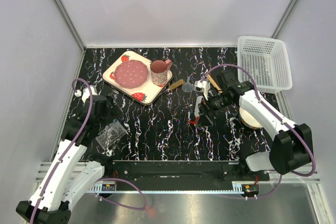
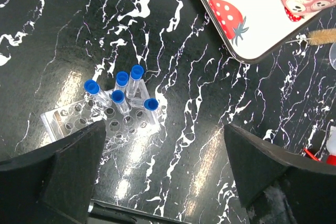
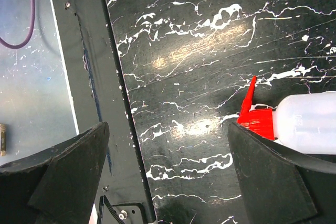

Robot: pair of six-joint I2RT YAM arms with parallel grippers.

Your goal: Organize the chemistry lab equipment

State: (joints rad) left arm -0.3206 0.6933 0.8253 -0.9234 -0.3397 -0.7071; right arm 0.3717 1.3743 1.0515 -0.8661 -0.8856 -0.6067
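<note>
The strawberry-print tray [image 1: 153, 92] lies toward the far left of the black marbled table [image 1: 168, 135], with a pink plate [image 1: 131, 73] and a patterned mug [image 1: 158, 73] on it.

Nearer the arm bases than the tray and slightly to its left stands the clear plastic tube rack [image 2: 79, 121]. Five small blue-capped tubes [image 2: 122, 78] are clustered in it and lean at different angles. The left gripper [image 2: 164, 127] hovers above the table on that same near-left side of the tray. Its jaws are spread wide and hold nothing. In the left wrist view the rack sits low between the fingers and close to the left one, but whether it touches that finger cannot be told.

To the right of the tray, just past the mug, lie a tan-bristled brush [image 1: 176, 84] and the clear funnel [image 1: 188, 85]. A wooden-handled tool [image 1: 212, 82] lies a little farther right.

The translucent squeeze bottle [image 3: 310, 121] lies on its side to the right of the tray and somewhat nearer the arm bases, its red cap [image 3: 257, 116] toward the arm bases and its nozzle pointing left. The right gripper [image 3: 168, 124] hangs over it with jaws fully apart and gripping nothing. The bottle passes behind the right-hand finger [image 3: 273, 182] in the wrist view.

Farther right of the tray, a cream bowl [image 1: 249, 118] shows partly under the right arm, and a white mesh basket [image 1: 264, 62] sits at the table's far right corner.
</note>
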